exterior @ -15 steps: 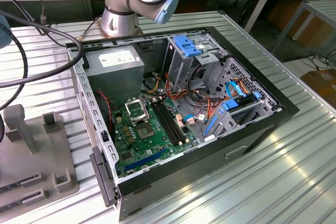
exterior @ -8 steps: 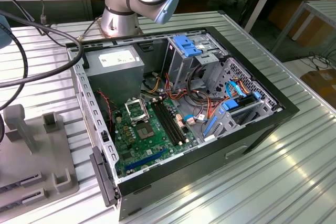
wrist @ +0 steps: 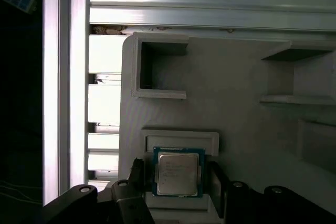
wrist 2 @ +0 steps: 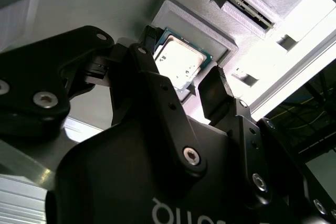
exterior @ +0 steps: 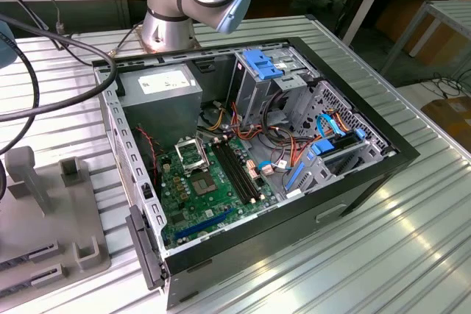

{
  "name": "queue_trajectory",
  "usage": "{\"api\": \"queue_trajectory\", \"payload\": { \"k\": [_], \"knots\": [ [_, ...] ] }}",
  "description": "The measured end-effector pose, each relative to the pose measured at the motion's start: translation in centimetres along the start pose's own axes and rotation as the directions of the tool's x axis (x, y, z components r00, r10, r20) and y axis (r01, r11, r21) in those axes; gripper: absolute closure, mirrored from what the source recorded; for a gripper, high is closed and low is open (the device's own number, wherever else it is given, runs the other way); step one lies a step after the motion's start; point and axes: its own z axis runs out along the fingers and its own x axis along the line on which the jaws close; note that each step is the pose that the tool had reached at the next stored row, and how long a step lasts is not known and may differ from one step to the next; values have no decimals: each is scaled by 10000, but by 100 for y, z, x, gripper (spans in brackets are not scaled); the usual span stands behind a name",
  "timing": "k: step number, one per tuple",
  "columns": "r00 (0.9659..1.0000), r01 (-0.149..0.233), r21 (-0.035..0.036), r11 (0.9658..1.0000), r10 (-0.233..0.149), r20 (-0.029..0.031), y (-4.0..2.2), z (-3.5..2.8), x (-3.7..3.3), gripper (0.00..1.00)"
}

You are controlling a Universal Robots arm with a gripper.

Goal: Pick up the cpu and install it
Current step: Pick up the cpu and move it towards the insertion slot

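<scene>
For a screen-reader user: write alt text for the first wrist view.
A small square chip with a silvery-beige metal face, the cpu, sits in a raised recess of a grey moulded tray; the open black gripper straddles it.

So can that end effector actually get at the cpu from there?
Probably yes. The end effector hangs right over the cpu, with its open fingers on either side, and nothing lies between them.

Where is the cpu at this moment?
In both wrist views the cpu lies in a shallow framed recess of the grey holder. The gripper straddles it, with one open jaw on each side.
</scene>
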Motion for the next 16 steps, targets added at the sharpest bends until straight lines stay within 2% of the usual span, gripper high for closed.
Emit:
{"api": "queue_trajectory", "payload": {
  "k": [10, 13, 15, 16],
  "knots": [
    [10000, 0, 1, 10000, 0, -1, 16, 5, -9, 40],
    [10000, -1, 56, 10000, 1, -3, 28, 5, -11, 40],
    [10000, -3, 158, 9999, 3, -3, 28, 6, -11, 40],
    [10000, -2, 168, 9999, 2, -4, 28, 5, -12, 40]
  ]
}}
